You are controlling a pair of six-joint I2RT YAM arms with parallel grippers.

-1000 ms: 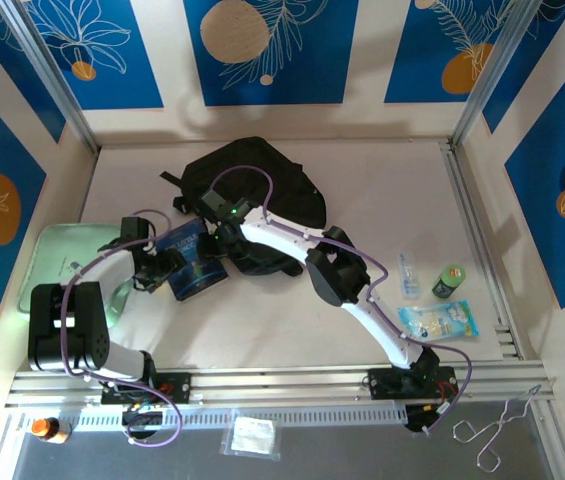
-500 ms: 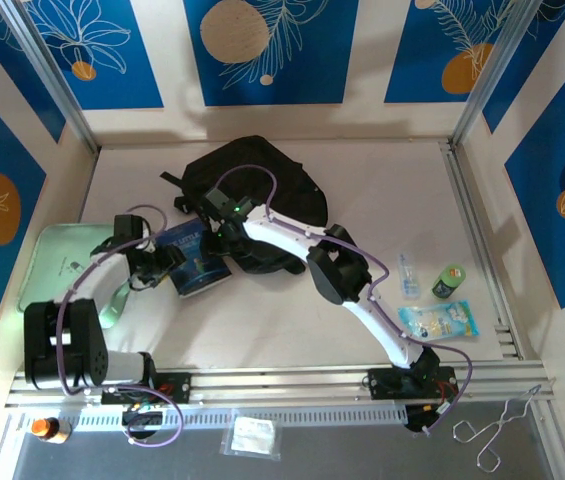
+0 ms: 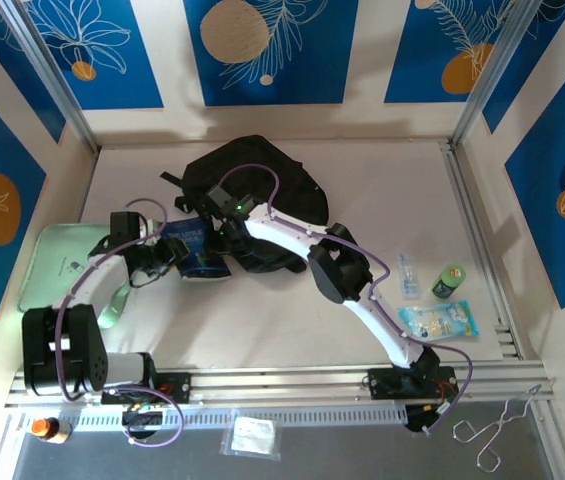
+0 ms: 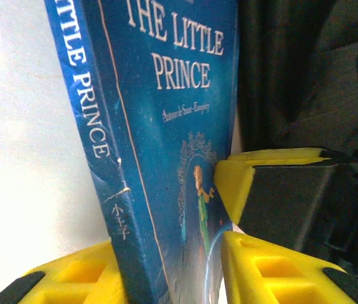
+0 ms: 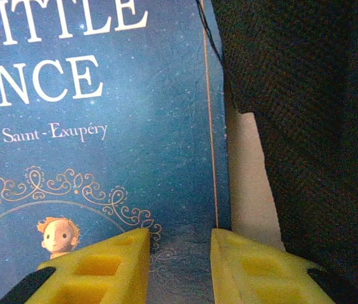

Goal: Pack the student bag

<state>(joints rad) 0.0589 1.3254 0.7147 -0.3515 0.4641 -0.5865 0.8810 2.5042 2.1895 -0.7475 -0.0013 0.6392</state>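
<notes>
One student bag (image 3: 262, 175) lies flat on the table (image 3: 382, 190), in the upper middle of the top view. Its black fabric also takes the upper right of your left wrist view (image 4: 293, 76) and the right side of your right wrist view (image 5: 305, 126).

Touching its lower left edge is a dark blue book (image 3: 194, 252), titled "The Little Prince". Your left gripper (image 3: 167, 257) is clamped on that book. In the left wrist view the spine (image 4: 159, 126) rises from between the two yellow fingers (image 4: 169, 253), touching the left one.

Your right gripper (image 3: 224, 238) sits at the book's right side, against the bag. In its own wrist view the fingers (image 5: 180, 244) stand a narrow gap apart over the right edge of the cover (image 5: 90, 126). One of those fingers (image 4: 267, 177) shows in the middle right of the left wrist view, just beside the cover.

A pale green tray (image 3: 47, 270) lies at the left edge of the top view. Well apart on the right are a small clear bottle (image 3: 408, 275), a green roll (image 3: 449, 281) and a light blue packet (image 3: 440, 320).
</notes>
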